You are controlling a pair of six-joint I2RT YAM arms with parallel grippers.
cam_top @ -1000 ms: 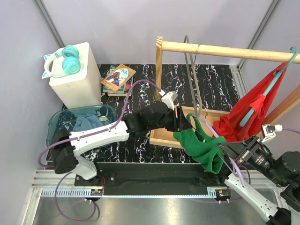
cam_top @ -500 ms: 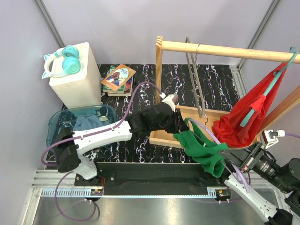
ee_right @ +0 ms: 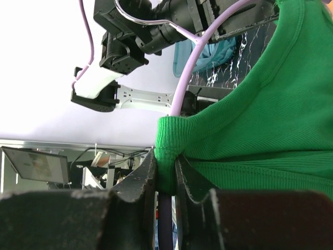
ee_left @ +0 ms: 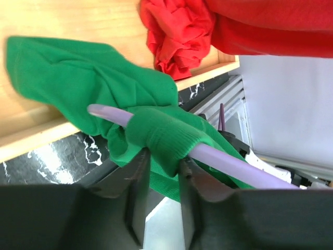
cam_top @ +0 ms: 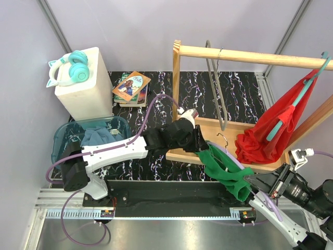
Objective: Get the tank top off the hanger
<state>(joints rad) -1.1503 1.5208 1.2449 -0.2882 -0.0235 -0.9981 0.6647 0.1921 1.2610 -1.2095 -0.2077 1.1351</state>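
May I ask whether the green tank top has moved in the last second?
Yes, the green tank top shifted down the view, away from the wooden rail.

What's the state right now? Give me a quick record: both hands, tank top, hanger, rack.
left hand: closed on a fold of the green tank top, next to the arm of the lavender hanger
right hand: closed on the top's ribbed edge; hanger arm seems to run between its fingers
green tank top: draped over the hanger, not yet off
lavender hanger: off the rail, hook free
wooden rail: carries an empty gray hanger and a red garment on a teal hanger
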